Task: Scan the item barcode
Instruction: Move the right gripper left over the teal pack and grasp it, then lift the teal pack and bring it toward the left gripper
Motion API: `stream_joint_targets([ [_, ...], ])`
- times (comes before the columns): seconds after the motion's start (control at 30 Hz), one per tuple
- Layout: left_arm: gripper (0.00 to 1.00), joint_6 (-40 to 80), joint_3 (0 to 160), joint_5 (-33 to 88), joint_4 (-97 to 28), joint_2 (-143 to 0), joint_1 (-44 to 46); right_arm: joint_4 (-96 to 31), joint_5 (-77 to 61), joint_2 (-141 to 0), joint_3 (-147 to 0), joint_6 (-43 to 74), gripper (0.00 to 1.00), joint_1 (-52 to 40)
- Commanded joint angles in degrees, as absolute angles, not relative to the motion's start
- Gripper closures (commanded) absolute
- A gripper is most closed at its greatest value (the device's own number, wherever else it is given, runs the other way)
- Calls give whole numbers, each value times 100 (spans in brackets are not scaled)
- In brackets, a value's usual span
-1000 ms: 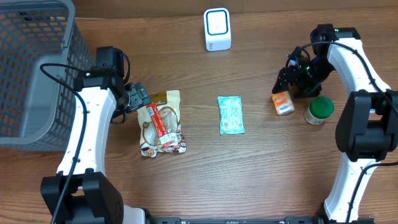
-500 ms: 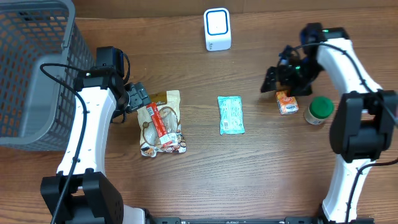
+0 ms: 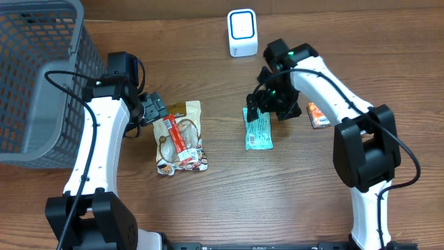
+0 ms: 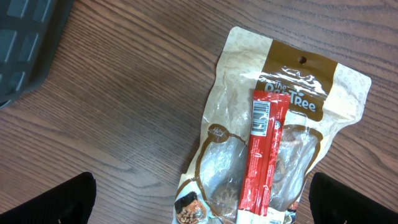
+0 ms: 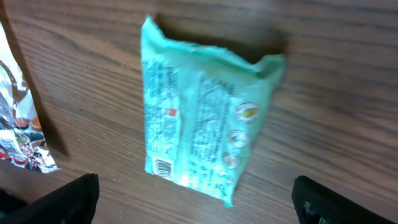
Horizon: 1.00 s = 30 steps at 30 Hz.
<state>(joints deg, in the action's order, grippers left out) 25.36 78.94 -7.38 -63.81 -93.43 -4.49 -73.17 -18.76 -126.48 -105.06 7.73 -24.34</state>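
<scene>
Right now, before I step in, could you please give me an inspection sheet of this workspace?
Surface: wooden table, no spills seen.
Job's things: white scanner upright at the far edge; teal packet lying flat mid-table.
Clutter: brown snack pouch with a red stick pack lying on it; orange box partly behind the right arm.
Pincers: left pincer open beside the pouch, empty; right pincer open above the teal packet, empty.
Cables: black cable looped along the left arm; second black cable beside the right arm.
Surroundings: grey mesh basket at the table's left; nothing else seen.
</scene>
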Motion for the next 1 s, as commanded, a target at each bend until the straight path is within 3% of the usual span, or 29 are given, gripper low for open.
stream_joint_targets([
  [0.0, 0, 2596, 7983, -790, -6381, -9338, -449, -7354, -1739, -12324, -10366, 923, 0, -2502],
  [0.57, 1, 2596, 7983, -790, -6379, -9338, -449, -6392, -2812, -12324, -8936, 923, 0, -2670],
  [0.97, 0, 2596, 7983, -790, -6381, -9338, -449, -5885, -3092, -12324, -8836, 1219, 0, -3568],
])
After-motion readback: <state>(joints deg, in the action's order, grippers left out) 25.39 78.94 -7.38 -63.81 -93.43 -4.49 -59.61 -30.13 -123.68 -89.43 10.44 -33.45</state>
